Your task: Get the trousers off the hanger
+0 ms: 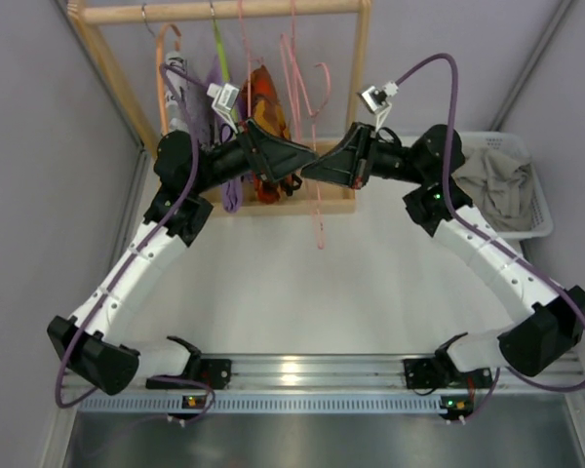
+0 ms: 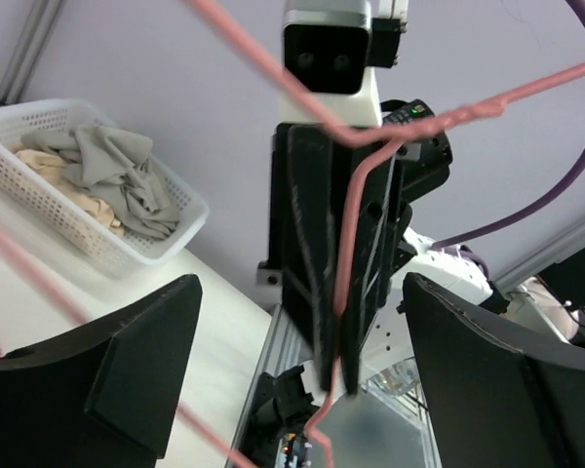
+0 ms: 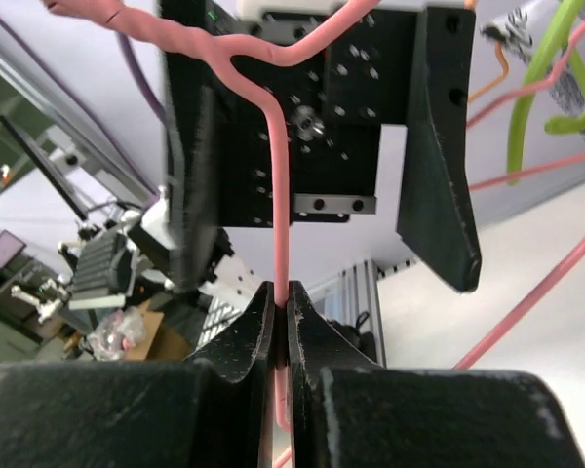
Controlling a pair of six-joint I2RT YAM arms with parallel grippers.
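Top external view shows two arms, the left arm (image 1: 146,258) and the right arm (image 1: 497,258), reaching from the bottom of the frame to meet nose to nose just below centre of one wooden rack (image 1: 224,12) that spans the top. On its rail I count one orange hanger (image 1: 164,44), one green hanger (image 1: 217,54) and at least two pink ones; their wires overlap too much for a firm count. Three garments hang there: a white-and-black patterned piece (image 1: 175,102), a purple piece (image 1: 231,190) and an orange-red patterned piece (image 1: 270,112). One pink hanger (image 1: 318,214) sits between the two wrists as bare wire, its long axis running almost straight up and down the frame, its lower end over the pale surface (image 1: 302,312) near centre. Right wrist view shows the right jaws pressed together on this wire, which rises vertically from the pinch to a fork near the top of the frame. Left wrist view shows the left jaws spread wide at lower left and lower right, touching nothing, and one white basket (image 2: 107,239) at upper left. It holds crumpled grey and beige cloth (image 1: 497,180). Which piece is the trousers I cannot tell.
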